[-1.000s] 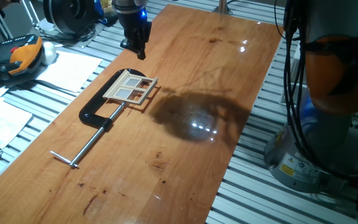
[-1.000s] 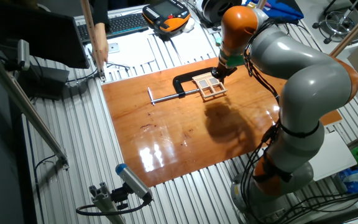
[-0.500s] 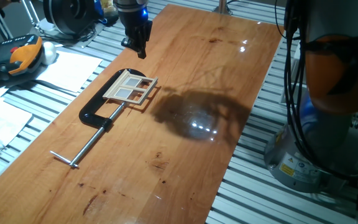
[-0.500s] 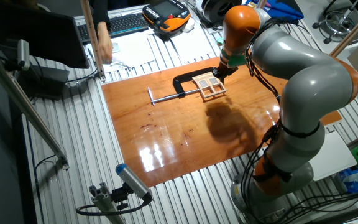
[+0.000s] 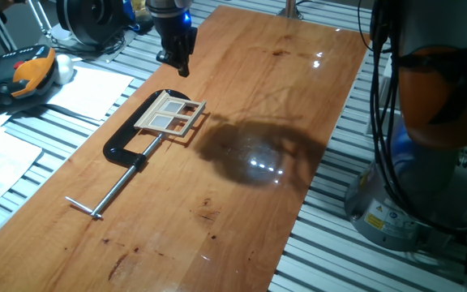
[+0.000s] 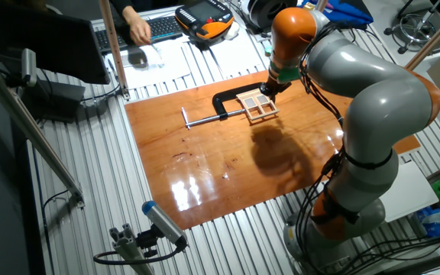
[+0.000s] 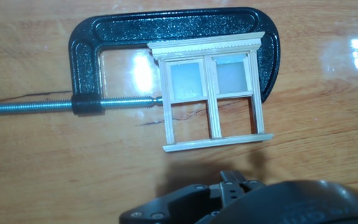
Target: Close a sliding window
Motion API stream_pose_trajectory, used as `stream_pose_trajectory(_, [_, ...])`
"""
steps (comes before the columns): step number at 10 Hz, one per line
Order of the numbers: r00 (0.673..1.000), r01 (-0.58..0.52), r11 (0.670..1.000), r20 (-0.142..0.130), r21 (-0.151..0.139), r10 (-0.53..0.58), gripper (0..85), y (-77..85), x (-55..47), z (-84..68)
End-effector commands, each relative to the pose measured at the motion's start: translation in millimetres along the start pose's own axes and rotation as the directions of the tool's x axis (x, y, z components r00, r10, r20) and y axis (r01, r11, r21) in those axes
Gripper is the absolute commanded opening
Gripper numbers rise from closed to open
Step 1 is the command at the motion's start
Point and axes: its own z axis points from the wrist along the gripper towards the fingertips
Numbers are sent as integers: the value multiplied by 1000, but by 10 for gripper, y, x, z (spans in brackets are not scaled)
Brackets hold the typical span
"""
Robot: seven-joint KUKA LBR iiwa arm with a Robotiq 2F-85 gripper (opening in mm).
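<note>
Wooden counter [image 5: 242,203] carries the window [image 7: 210,93], pinched in a black clamp [image 7: 104,37] — my hand [image 5: 176,57] hovers just beside it; it grips nothing.

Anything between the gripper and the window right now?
Nothing: in the hand view only bare tabletop separates the gripper from the window. The clamp sits on the window's far side.

Black C-clamp [image 5: 128,146] lying flat on glossy wooden tabletop [image 5: 242,203], steel screw bar [image 5: 108,195] extended toward near edge. Orange-black pendant controller [image 5: 19,73] and white paper sheets [image 5: 87,89] on slatted metal surface [image 5: 23,203] beside tabletop. Keyboard [image 6: 155,29] in other fixed view.
</note>
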Motion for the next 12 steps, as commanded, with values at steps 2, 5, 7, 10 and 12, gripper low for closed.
stream_pose_trajectory(2, [1000,2,1000,0,2,-2,0,-11,-14,4])
stream_pose_trajectory(5, [1000,7,1000,2,11,-7,0,-15,-21,-17])
stream_pose_trajectory(7, [1000,4,1000,8,21,-4,0,-5,-29,-16])
stream_pose_trajectory(10, [1000,-1,1000,0,15,1,0,5,-30,-22])
stream_pose_trajectory(12, [1000,-4,1000,0,14,4,0,19,-35,-31])
